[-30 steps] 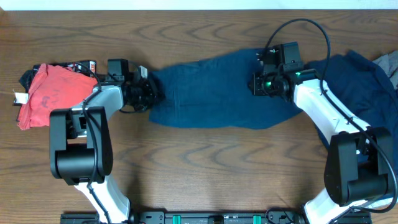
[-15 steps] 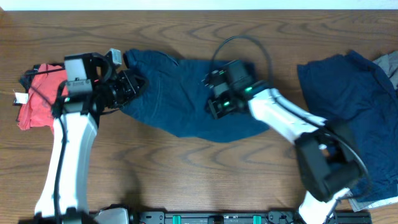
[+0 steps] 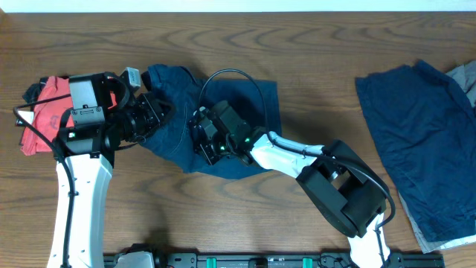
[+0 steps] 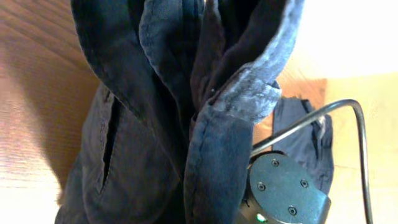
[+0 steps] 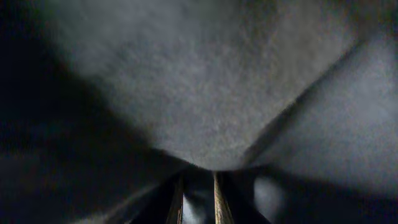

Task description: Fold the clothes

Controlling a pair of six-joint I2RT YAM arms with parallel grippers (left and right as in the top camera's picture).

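The limp, light navy garment (image 3: 171, 138) seems best pinched at its hems. The left gripper (image 3: 158, 112) clamps its bunched edge. Cloth lies against the jaws of the right gripper (image 3: 202, 141), which are slightly open.

L hand (image 3: 159, 112), R hand (image 3: 199, 141), on navy garment (image 3: 249, 97)

The bunched garment (image 3: 249, 97) lay on the table (image 3: 312, 45) left of centre; the left gripper (image 3: 158, 113) met its left edge, the right gripper (image 3: 201, 143) its front part; a second garment (image 3: 416, 126) lay spread far right; a cloth heap (image 3: 46, 112) lay far left.
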